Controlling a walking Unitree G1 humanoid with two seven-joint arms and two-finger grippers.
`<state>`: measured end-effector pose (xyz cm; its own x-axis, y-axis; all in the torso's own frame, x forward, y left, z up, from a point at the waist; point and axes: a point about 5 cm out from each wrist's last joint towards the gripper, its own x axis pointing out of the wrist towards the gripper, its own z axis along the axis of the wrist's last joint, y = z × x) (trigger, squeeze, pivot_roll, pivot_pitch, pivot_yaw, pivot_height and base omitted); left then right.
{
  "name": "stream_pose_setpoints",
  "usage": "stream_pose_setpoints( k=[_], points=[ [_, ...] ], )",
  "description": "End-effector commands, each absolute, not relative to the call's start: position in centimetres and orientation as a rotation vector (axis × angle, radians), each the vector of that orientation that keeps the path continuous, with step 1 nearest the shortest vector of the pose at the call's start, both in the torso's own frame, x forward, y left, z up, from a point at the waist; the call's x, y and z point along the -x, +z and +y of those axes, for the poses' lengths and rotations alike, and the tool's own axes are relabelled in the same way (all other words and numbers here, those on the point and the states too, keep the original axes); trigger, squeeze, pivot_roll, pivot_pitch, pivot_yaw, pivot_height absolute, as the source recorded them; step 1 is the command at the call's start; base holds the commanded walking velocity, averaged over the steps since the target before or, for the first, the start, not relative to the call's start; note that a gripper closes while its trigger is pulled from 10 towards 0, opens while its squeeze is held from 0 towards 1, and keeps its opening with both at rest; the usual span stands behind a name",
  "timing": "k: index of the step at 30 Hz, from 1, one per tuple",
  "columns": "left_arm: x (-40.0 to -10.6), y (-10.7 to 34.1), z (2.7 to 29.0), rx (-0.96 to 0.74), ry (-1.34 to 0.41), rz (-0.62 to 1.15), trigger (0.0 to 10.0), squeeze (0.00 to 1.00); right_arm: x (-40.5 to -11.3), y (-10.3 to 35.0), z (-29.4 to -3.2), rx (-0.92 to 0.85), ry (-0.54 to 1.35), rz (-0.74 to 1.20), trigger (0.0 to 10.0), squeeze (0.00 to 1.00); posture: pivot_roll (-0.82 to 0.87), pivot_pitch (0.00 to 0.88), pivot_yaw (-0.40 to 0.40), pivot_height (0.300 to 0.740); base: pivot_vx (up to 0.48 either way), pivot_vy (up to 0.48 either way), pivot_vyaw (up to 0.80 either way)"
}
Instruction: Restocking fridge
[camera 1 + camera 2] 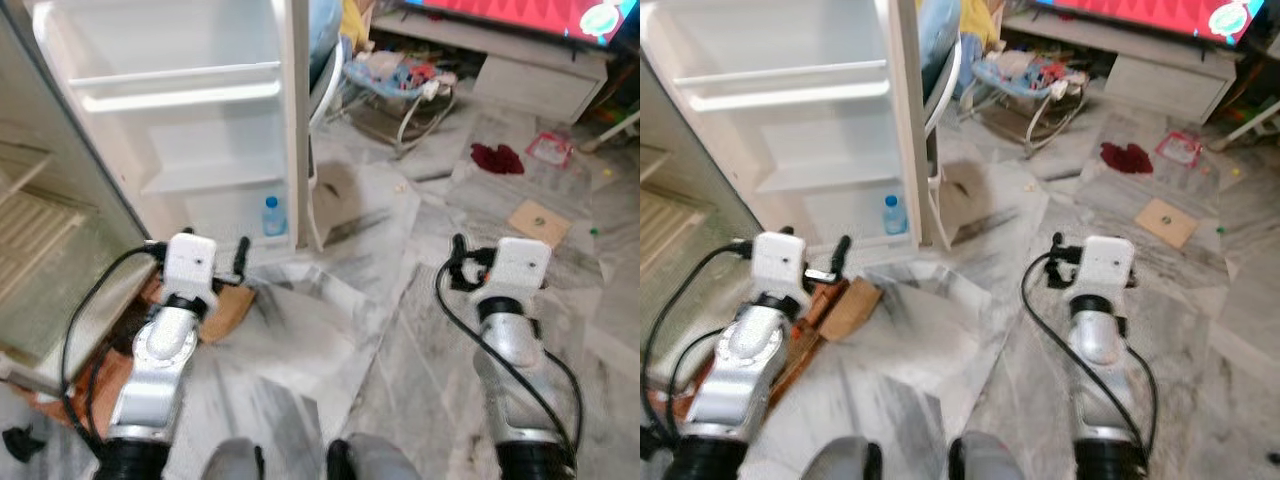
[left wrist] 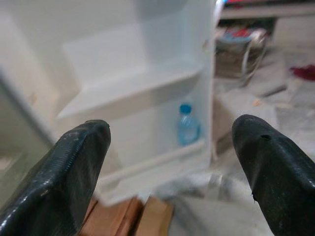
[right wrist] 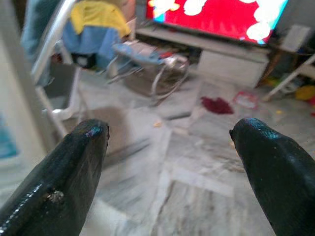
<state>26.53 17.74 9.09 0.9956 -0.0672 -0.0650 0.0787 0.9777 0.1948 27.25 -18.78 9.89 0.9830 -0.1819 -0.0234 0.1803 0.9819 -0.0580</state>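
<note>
Nearest the head camera, the robot's two silver arms reach forward over the marble floor (image 1: 400, 330). The left hand (image 2: 170, 162) has its fingers spread wide and empty, aimed at the open fridge door (image 1: 180, 130). A small water bottle (image 1: 273, 216) with a blue cap stands upright in the door's lowest shelf. The right hand (image 3: 170, 162) is likewise wide open, holding nothing, facing a baby bouncer (image 3: 147, 61) and a bright screen (image 3: 216, 17).
</note>
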Motion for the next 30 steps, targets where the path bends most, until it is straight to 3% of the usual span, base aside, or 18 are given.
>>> stream_pose_setpoints(
  k=[1,7,12,19,30],
  points=[
    [-26.0,9.2,18.3,-0.214,-0.055,0.042,10.0,0.00,-26.7,9.4,-19.3,0.071,-0.181,0.040,10.0,0.00,0.05,0.101,-0.062,0.740,0.000,0.000,0.00],
    [-25.0,8.9,20.2,-0.214,0.009,0.057,10.0,0.00,-26.3,8.7,-19.0,0.060,-0.164,0.062,10.0,0.00,0.05,0.059,-0.065,0.740,0.000,0.000,0.00],
    [-25.0,8.0,20.1,-0.221,-0.006,0.093,10.0,0.00,-26.4,8.2,-19.2,0.050,-0.195,0.089,10.0,0.00,0.04,0.046,-0.073,0.740,0.000,0.000,0.00],
    [-26.7,9.1,18.8,-0.195,-0.067,0.037,10.0,0.00,-26.7,8.7,-19.4,0.061,-0.202,0.066,10.0,0.00,0.01,0.056,-0.058,0.740,0.000,-0.327,-0.77],
    [-27.6,9.7,16.6,-0.175,-0.136,0.003,10.0,0.00,-26.7,8.9,-19.4,0.061,-0.226,0.056,10.0,0.00,-0.01,0.078,-0.044,0.740,0.326,-0.346,-0.78]
  ],
)
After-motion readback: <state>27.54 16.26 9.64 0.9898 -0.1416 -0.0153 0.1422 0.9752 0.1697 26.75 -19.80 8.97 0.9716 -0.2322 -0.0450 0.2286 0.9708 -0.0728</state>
